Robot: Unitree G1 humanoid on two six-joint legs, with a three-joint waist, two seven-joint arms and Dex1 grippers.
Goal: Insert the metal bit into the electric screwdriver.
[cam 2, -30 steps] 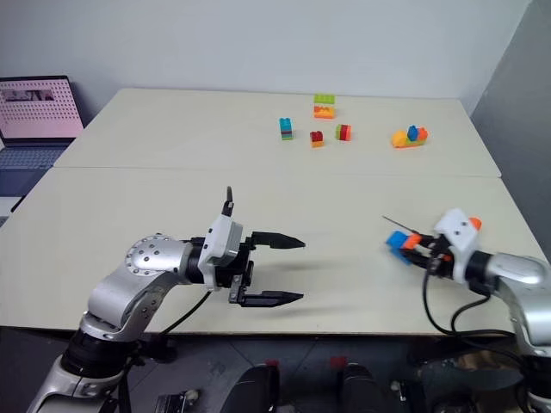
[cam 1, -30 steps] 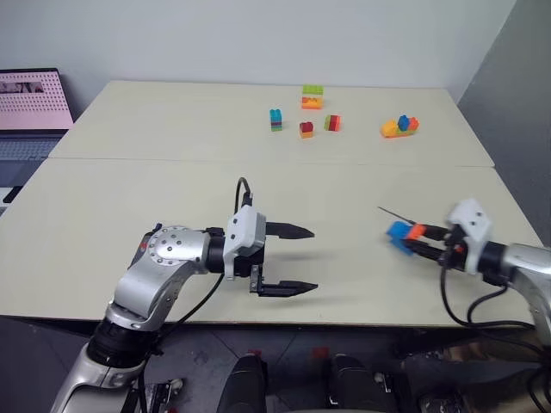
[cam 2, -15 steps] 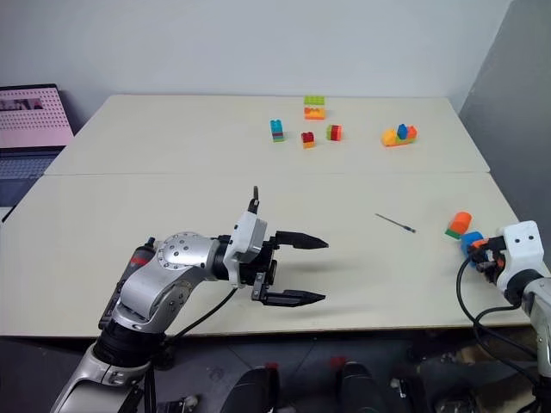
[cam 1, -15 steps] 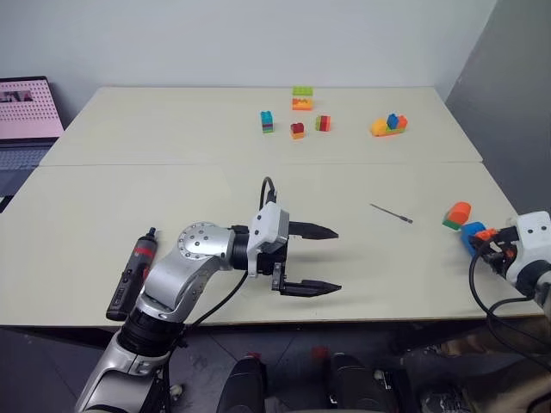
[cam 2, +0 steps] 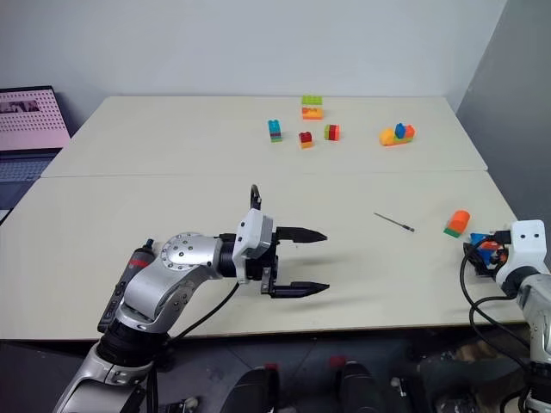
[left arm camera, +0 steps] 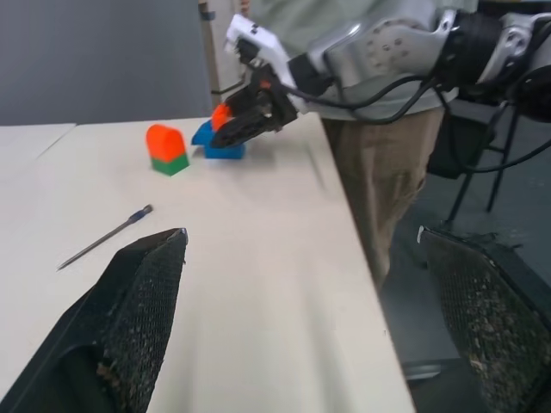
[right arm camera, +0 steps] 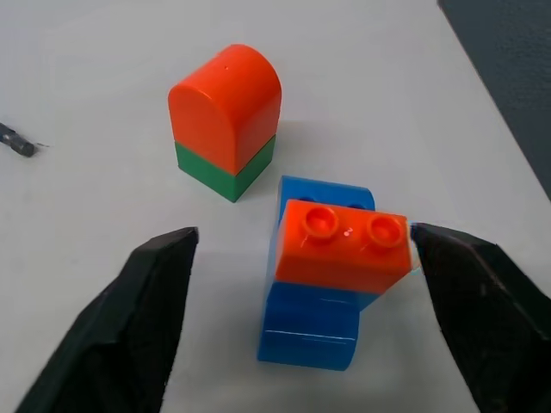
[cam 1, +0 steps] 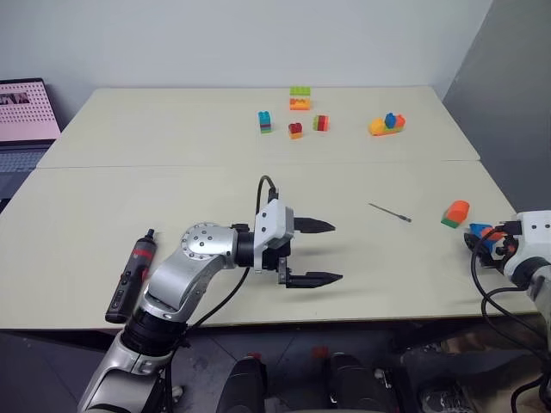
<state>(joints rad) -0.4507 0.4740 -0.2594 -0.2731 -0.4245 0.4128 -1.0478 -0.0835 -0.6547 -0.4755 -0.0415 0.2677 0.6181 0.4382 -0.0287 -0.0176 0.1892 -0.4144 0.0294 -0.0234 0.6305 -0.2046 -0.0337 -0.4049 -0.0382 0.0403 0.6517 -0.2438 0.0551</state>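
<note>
Jaws spread wide on both arms, holding nothing, as the robot stands over a pale surface point(cam 1: 103, 198). The left gripper point(cam 1: 314, 252) hovers level near the middle, its open jaws aimed toward the metal bit point(cam 1: 390, 212), which lies flat well ahead of them. The electric screwdriver point(cam 1: 131, 275) lies far behind those jaws, beside the left elbow at the near edge. The right gripper point(right arm camera: 301, 284) sits at the surface's far right edge, its parted jaws flanking an orange-and-blue block stack point(right arm camera: 331, 280); an orange-and-green block point(right arm camera: 225, 122) stands just beyond their tips. Neither tool is picked up yet. To do this well, each gripper likely should take the piece nearer it, pinching the thin bit low across its shaft so it cannot roll.
</note>
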